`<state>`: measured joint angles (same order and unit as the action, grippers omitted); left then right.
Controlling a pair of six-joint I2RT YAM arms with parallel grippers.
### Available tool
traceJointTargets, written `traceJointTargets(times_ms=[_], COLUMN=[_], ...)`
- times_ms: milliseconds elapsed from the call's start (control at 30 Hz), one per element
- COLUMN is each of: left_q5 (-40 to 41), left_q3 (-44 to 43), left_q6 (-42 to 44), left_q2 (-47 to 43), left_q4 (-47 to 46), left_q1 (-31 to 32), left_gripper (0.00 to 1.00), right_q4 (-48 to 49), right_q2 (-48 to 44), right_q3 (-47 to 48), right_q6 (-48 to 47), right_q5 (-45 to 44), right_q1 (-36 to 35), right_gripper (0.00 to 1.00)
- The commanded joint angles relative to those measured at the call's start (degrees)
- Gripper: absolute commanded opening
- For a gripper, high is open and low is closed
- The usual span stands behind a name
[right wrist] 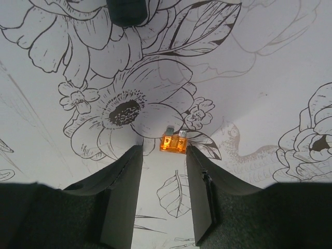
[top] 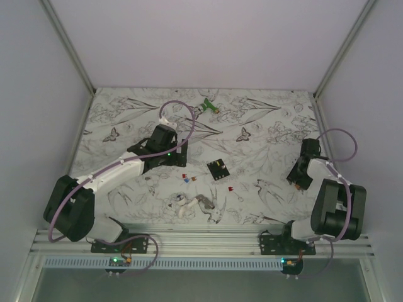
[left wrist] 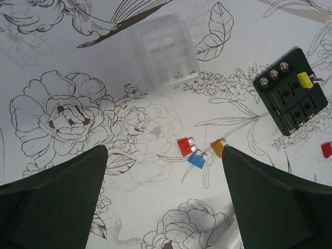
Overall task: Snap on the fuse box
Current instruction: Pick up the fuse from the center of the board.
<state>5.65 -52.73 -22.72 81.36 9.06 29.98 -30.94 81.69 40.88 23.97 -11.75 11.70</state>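
Fuse box (left wrist: 290, 98) flat on flower-print table cover (top: 264, 113), roughly mid-table, between the two arms, closer to the left one. Small black squarish plastic block, top face up, turned at an angle to the table edges. From left wrist view: row of three silver screws (left wrist: 275, 75) along one edge, dark slotted recesses over the rest of the face, one yellow fuse (left wrist: 304, 80) seated in a slot next to the screws, thin metal tab poking out just beside it. Other slots too dark and small to read. Top face bare, open to view.

Clear plastic cover (left wrist: 167, 52) lying apart from the box, off to its side, ribbed inside showing through the top.

Left gripper (left wrist: 163, 155) wide open, fingers spread to either side of the view, over loose fuses on the cover. Red fuse (left wrist: 185, 146) and blue fuse (left wrist: 197, 160) touching, amber fuse (left wrist: 217, 148) just beside them. Second red fuse (left wrist: 327, 149) near the box's lower corner, cut by the frame edge.

Right gripper (right wrist: 162, 155) narrowed, jaws part-closed, over at the right side of the table, well apart from the fuse box. Orange fuse (right wrist: 173, 142) right at its fingertips, metal prongs pointing away, tight against one finger, sliver of gap to the other. Gripped or only bracketed: cannot tell.

Green plastic object (top: 210, 107) near the far edge. White-and-grey clump (top: 192, 204) of small parts near the front edge, between the arm bases.
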Motion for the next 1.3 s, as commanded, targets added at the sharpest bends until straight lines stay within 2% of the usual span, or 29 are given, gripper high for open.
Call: traceJointTargets(times_ms=[0,367,567,933,1100,1267], left_q5=[-0.5,-0.7,-1.1,-1.4,-1.5,-1.5], left_q3=[0.5,0.5,0.4,0.5,0.6,0.7], left_q6=[-0.3,-0.3,-0.3,-0.5,-0.5,-0.5], left_q2=[0.0,-0.1,-0.1,-0.4,-0.7,-0.8], left_q4=[1.3,1.2,1.2,1.1,1.1,1.1], left_q1=[-0.5,-0.5,-0.5,-0.5,-0.5,-0.5], left_gripper=[0.97,0.97,0.97,0.97,0.97,0.97], right_q4=[-1.1,-2.4,-2.2,-2.4,-3.0,-3.2], right_q2=[0.9,3.0,2.8,3.1,1.7,2.6], right_q3=[2.0,2.7,2.4,1.9,1.7,2.0], right_q6=[0.1,0.7,1.5,2.7,5.2,6.7], right_q5=[-3.3,-2.4,-0.7,1.1,-3.5,-4.4], right_q1=[-0.5,-0.6,-0.6,-0.6,-0.5,-0.5], right_gripper=[0.45,0.42,0.35,0.37,0.39,0.39])
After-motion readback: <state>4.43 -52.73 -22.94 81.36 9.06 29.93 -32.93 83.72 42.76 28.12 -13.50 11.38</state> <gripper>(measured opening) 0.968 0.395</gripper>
